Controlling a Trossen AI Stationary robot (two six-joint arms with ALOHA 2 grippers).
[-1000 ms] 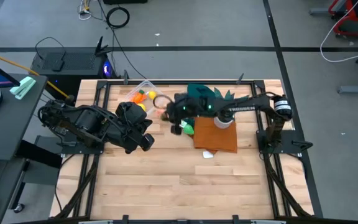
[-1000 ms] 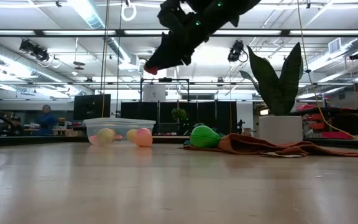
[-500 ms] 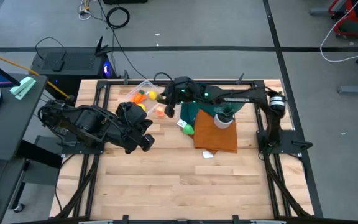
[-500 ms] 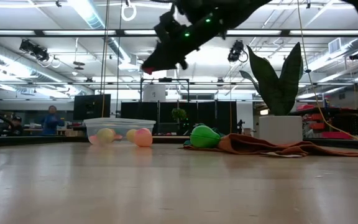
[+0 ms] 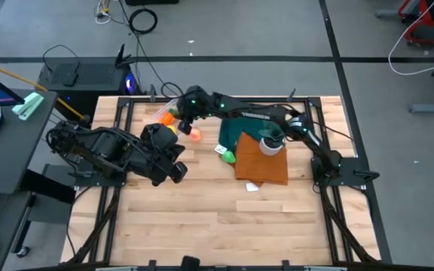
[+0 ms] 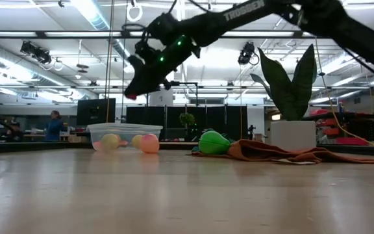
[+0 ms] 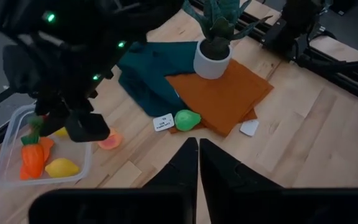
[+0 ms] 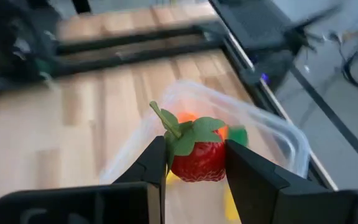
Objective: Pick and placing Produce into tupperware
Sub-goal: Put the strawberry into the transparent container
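My right gripper (image 8: pixel 197 169) is shut on a small red berry (image 8: pixel 199 158) with green leaves and hangs over the clear tupperware (image 5: pixel 163 111) at the far left of the table. In the low view the gripper (image 6: pixel 132 93) is well above the tupperware (image 6: pixel 123 133). Inside the tupperware lie an orange carrot (image 7: pixel 33 158) and a yellow piece (image 7: pixel 62 167). A pink-orange peach (image 5: pixel 195 135) rests on the wood just beside it. A green piece (image 5: pixel 228 156) lies at the orange cloth's edge. My left gripper (image 7: pixel 197 152) waits shut above the table's left half. My right gripper pinches the berry by its two sides (image 8: pixel 176 163) between its two fingers (image 8: pixel 247 174). The fingers slant down from the table's right side. The berry is lifted clear, its leafy top (image 8: pixel 188 130) showing above the fingers, over the tupperware.
A spiky plant in a white pot (image 5: pixel 270 141) stands on an orange cloth (image 5: pixel 266 169) with a teal cloth (image 7: pixel 148 74) beside it. Two small white tags (image 5: pixel 252 186) lie near the cloths. The near half of the wooden table (image 5: pixel 224 226) is bare.
My right gripper has travelled toward the table's far left with the berry between its fingers, from beside the green piece to above the tupperware, sinking slightly. The arm has stretched out. The left arm has kept still.
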